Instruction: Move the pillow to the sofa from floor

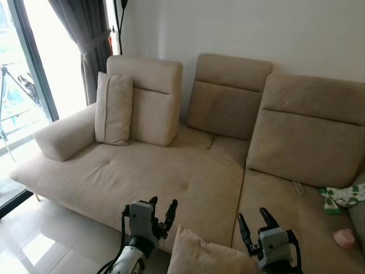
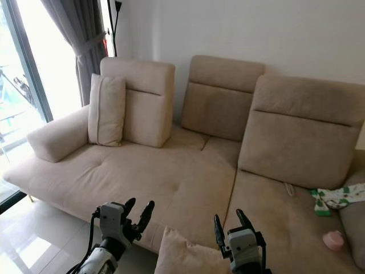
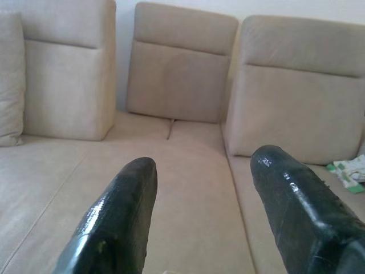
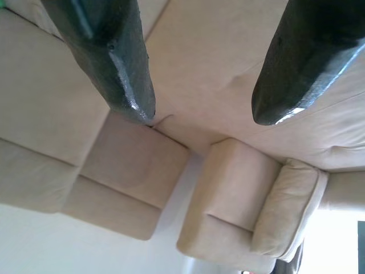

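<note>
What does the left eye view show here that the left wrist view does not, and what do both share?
Left eye view alone: both grippers, left gripper and right gripper, open on either side of the beige pillow at the sofa's front edge; also the curtain, window and a pink object.
Left wrist view alone: a close look between the left gripper's two black fingers, spread apart.
Both: the beige sofa, its upright cushion and the green-patterned cloth.

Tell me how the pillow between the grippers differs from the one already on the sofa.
The near pillow sits low at the sofa's front edge between the left gripper and right gripper, jaws open. The far pillow stands upright against a backrest by the armrest. Both are beige like the sofa.
</note>
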### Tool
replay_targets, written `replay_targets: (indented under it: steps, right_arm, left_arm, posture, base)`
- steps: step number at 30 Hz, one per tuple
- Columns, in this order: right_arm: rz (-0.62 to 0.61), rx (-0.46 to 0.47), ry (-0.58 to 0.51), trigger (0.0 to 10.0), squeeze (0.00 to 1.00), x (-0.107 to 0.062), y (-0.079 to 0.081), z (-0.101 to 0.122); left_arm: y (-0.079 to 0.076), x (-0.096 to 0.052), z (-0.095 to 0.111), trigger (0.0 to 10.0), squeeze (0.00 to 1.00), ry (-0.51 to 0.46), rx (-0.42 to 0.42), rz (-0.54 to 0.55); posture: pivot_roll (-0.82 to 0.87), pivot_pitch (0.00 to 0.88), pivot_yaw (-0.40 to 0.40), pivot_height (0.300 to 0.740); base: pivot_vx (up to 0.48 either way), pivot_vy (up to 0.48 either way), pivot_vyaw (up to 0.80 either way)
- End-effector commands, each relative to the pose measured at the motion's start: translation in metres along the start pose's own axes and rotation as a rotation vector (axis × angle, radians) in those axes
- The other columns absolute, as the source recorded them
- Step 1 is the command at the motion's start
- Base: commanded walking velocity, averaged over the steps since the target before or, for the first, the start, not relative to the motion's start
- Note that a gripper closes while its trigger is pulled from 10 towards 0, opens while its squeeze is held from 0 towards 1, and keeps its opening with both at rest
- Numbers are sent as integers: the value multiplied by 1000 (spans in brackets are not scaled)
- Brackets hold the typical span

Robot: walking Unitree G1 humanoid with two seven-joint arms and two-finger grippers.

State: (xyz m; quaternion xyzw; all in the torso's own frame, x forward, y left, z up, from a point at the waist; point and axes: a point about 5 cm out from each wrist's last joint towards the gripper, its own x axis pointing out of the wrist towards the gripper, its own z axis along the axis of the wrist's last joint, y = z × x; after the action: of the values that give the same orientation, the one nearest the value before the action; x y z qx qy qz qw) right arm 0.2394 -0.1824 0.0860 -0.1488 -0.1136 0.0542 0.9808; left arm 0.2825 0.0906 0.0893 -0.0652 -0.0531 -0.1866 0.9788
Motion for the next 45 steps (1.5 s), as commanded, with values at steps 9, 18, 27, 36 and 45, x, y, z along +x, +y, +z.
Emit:
replay_targets:
  steps: [9, 18, 27, 36, 45]
  right_arm:
    - [9, 3, 13, 10000, 0, -1, 3, -3]
    - [9, 0, 17, 10000, 0, -2, 2, -3]
    - [36, 38, 59, 10000, 0, -4, 6, -9]
    - [36, 47, 63, 10000, 0, -3, 7, -10]
    - [25, 62, 73, 10000, 0, -4, 8, -12]
  left_arm:
    - [-3, -2, -1, 10000, 0, 2, 0, -7]
    - [-3, -2, -3, 10000, 0, 10, -15, 0]
    - [2, -2, -4, 10000, 0, 26, 20, -5]
    - [7, 1, -3, 10000, 0, 30, 49, -31]
    - [3, 0, -3, 10000, 0, 33, 67, -65]
  posture:
    - [44, 0, -9, 728]
    - [42, 0, -12, 728]
    - [37, 0, -8, 718]
    - [35, 0, -1, 688]
    - [34, 0, 4, 658]
  base:
    - [261, 0, 0]
    - [0, 0, 0]
    - [0, 0, 0]
    - [0, 0, 0]
    - [0, 0, 0]
